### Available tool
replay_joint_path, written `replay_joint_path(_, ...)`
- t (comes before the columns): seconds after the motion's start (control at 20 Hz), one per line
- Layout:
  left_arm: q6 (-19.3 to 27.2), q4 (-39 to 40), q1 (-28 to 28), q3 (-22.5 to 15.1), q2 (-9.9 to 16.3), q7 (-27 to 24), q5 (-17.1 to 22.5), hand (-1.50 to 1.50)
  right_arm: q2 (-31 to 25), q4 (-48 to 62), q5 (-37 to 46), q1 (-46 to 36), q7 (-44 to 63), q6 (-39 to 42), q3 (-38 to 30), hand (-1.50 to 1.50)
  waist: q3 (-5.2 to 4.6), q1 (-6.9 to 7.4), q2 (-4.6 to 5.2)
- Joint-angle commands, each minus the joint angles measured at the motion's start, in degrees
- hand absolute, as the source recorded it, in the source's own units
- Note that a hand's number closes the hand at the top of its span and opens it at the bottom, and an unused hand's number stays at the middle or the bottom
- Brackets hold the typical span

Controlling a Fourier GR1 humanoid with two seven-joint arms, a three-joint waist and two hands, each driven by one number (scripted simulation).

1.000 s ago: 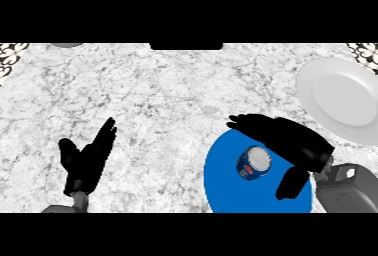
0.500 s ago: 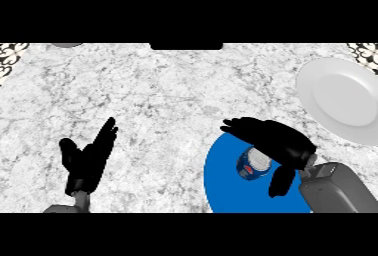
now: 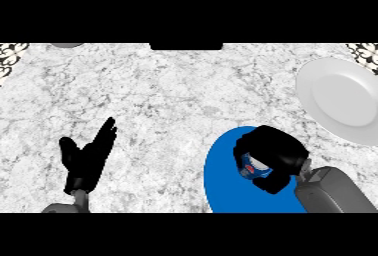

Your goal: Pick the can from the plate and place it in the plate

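right hand curled round can, clamped for lift; can on blue plate. white plate, likely destination, beyond blue plate, upper right. left hand open, resting left of blue plate.

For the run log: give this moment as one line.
right hand: shut on can | can: over blue plate | left hand: open | white plate: unoccupied

Marble counter with odds and ends along its far edge

The grey-veined white counter fills the view; at its far edge sit a dark rectangular thing near the middle and a grey rounded thing to the left (both cut off, so unidentifiable), with black-and-white patterned patches in the left corner and right corner.
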Motion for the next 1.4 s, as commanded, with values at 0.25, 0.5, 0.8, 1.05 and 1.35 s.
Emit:
replay_joint_path(0.25, -0.54, 0.07, 2.76, -0.07, -0.87, 0.64, -0.21, 0.00, 11.12, 3.81, 5.30, 0.18, 13.73, -10.16, -7.03, 1.50, -0.30, -0.04, 0.44)
replay_joint_path(0.5, -0.47, -0.89, 2.27, 0.75, 0.14, 0.74, -0.29, 0.00, 19.72, 5.17, 10.74, -1.16, 36.02, -23.03, -18.14, 1.50, -0.35, -1.38, 0.26)
replay_joint_path(0.8, -1.08, -0.03, 2.40, -0.60, -1.17, 1.11, -0.22, 0.00, 22.62, 3.24, 22.26, -8.77, 53.02, -42.06, -14.82, 1.50, -0.35, 1.22, 0.55)
replay_joint_path(1.05, -0.16, 0.38, -0.54, -0.14, -0.70, 2.72, -1.32, 0.00, 22.72, 4.29, 27.34, -9.69, 65.59, -55.77, -11.92, 1.50, -0.28, 0.58, 0.55)
replay_joint_path(1.35, 0.83, -1.73, 1.70, -0.85, -1.56, 3.63, -2.12, 0.00, 22.75, 7.92, 26.08, -11.02, 63.42, -65.33, -20.36, 1.50, -0.23, 0.25, 0.55)
